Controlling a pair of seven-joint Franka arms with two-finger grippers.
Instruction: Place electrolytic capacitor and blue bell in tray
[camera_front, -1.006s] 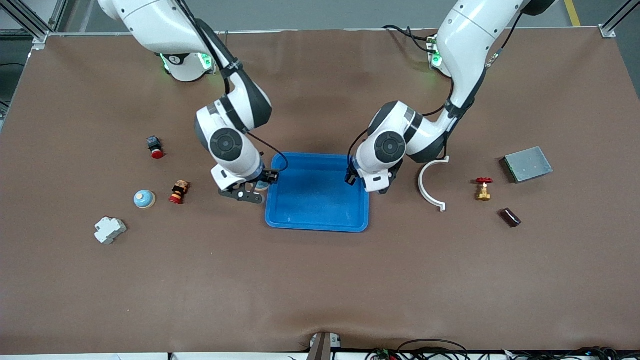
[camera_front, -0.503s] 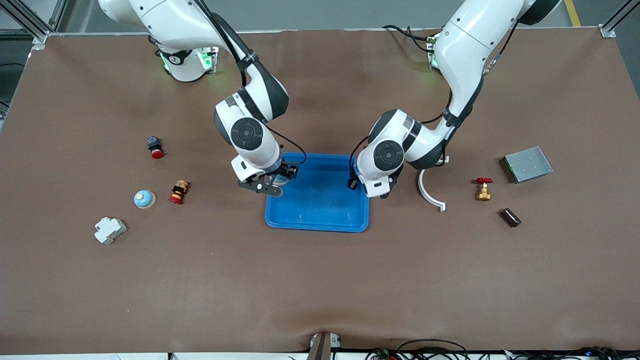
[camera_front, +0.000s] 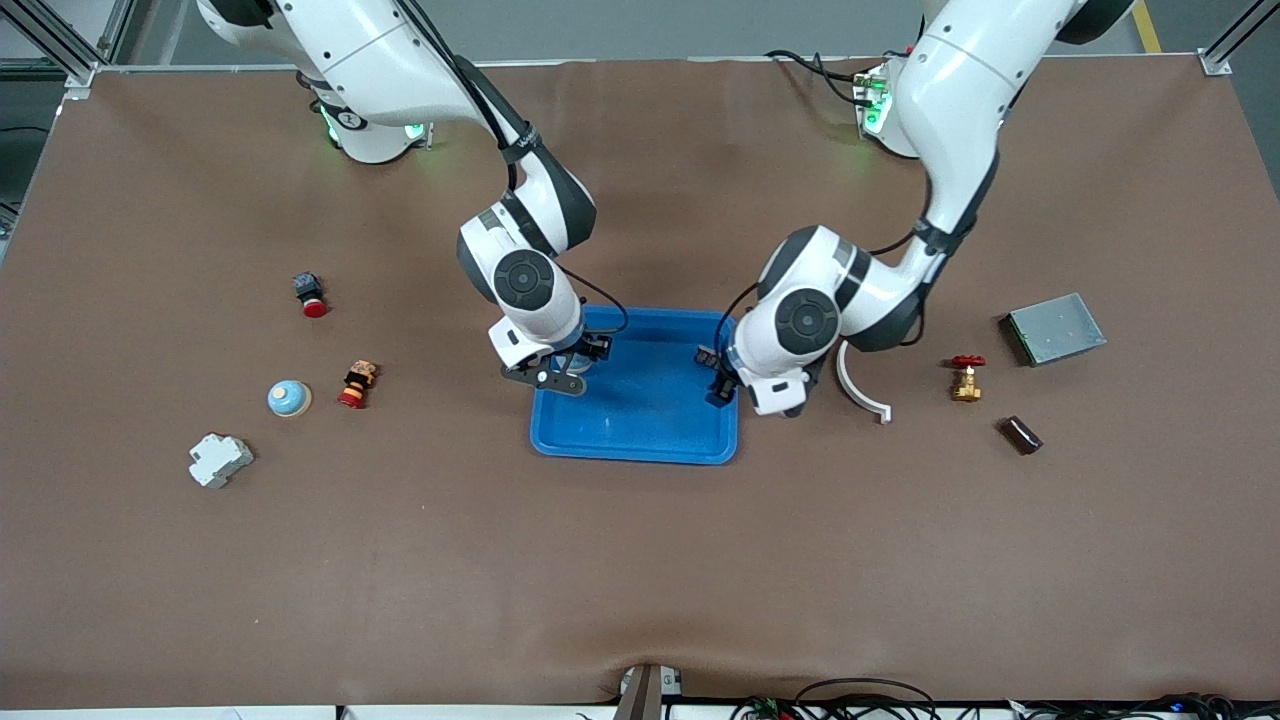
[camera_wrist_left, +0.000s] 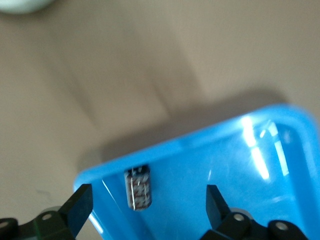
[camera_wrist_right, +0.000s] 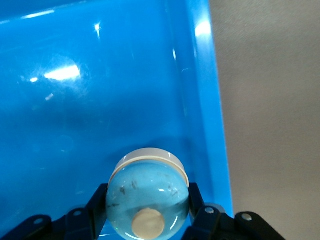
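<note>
Blue tray (camera_front: 640, 435) sits under both claws: the left claw (camera_wrist_left: 147, 200) is spread, its capacitor (camera_wrist_left: 138, 188) released inside; the right claw (camera_wrist_right: 147, 212) pinches the bell (camera_wrist_right: 148, 192), ready to drop.

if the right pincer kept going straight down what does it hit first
Probably the tray floor: the right pincer, shut on the bell, hangs over it near the rim. How high it hangs is unclear.

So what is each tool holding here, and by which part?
The right tool grips the blue bell by its dome's sides, over the tray. The left tool stands open, holding nothing.
</note>
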